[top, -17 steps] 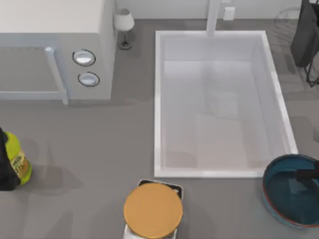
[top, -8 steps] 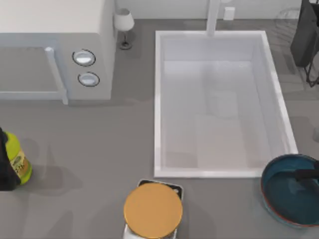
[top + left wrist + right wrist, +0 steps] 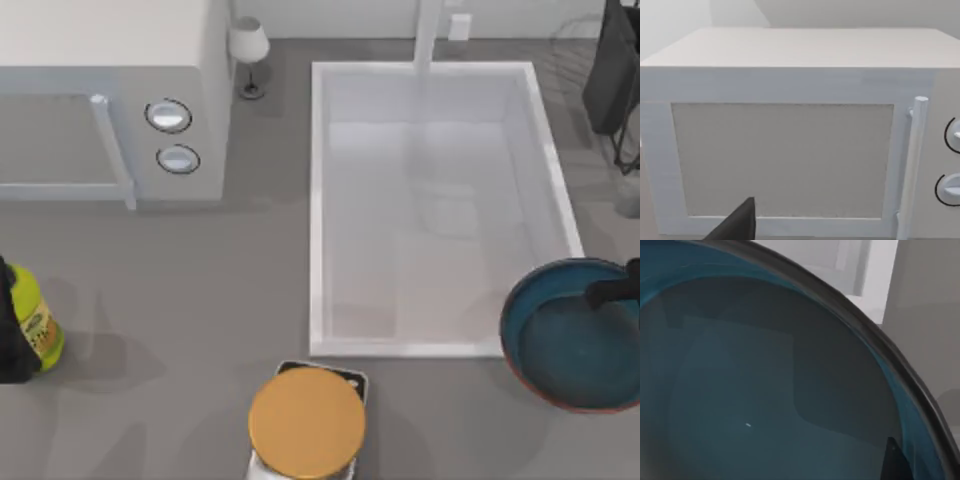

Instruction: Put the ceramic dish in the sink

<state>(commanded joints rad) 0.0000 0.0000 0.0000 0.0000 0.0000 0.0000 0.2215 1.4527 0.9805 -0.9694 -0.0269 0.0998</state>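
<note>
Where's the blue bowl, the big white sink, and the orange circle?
Blue bowl [image 3: 570,345], top view, its teal inside.
Sink [image 3: 316,200], top view, its left rim.
Orange circle [image 3: 307,422], top view, its flat top.

Worktop [image 3: 220,300]: plain matte grey, evenly lit, soft faint shadows. Wall [image 3: 330,15]: pale, along the far edge. Microwave-like box [image 3: 100,90]: white, far left, handle bar and two round knobs [image 3: 168,115] on its front. Small table lamp [image 3: 248,45]: white shade, dark base, just beside the box. Black wire-frame stand [image 3: 615,70]: far right corner.
</note>
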